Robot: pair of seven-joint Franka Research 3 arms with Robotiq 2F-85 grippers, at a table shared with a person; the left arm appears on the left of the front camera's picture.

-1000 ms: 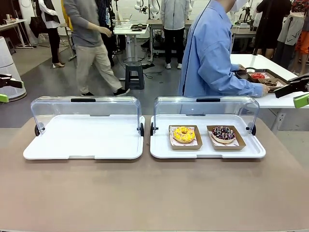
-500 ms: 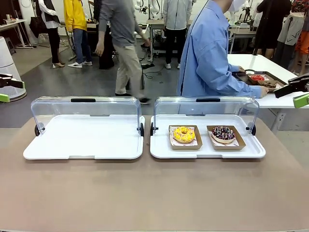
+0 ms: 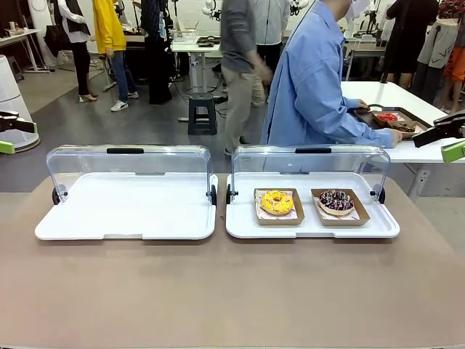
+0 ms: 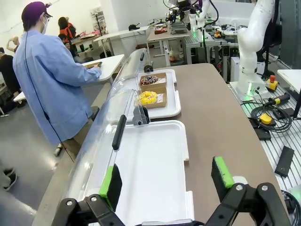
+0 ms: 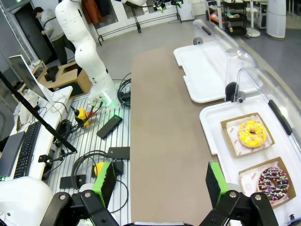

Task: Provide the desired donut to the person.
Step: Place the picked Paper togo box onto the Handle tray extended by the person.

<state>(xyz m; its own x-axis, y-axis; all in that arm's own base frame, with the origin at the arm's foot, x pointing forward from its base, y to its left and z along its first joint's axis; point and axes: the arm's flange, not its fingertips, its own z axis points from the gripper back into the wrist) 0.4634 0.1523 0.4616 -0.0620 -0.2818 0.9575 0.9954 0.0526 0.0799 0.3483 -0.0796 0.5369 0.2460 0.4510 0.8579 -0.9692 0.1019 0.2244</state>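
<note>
A yellow-iced ring donut (image 3: 277, 201) sat in a shallow brown cardboard tray (image 3: 279, 217) on the white plastic serving tray (image 3: 312, 227) to the right of centre, its clear domed lid (image 3: 310, 160) swung open towards the far side. Just beside it, farther right on the same tray, a chocolate-iced donut with coloured sprinkles (image 3: 336, 201) lay in its own brown cardboard tray. A second white serving tray (image 3: 129, 211), likewise with its clear lid (image 3: 129, 161) raised, lay to the left on the brown tabletop (image 3: 232, 291), the two trays close together.

Beyond the right tray stood the person in a light blue button-up shirt (image 3: 314, 80), turned sideways towards a white side table (image 3: 407, 102), with a hand (image 3: 397, 135) at a dark tray of food there.

The left gripper (image 4: 167, 180) hung above the near end of the left tray, its green-padded fingers (image 4: 111, 181) spread wide with nothing between them. The right gripper (image 5: 160, 182) hovered high over the table's edge, well apart from the donuts, its jaws also wide apart and empty. In the front view each gripper showed at a picture edge, the left (image 3: 11, 131) and the right (image 3: 447, 138).

Several other people stood or walked in the room behind.
</note>
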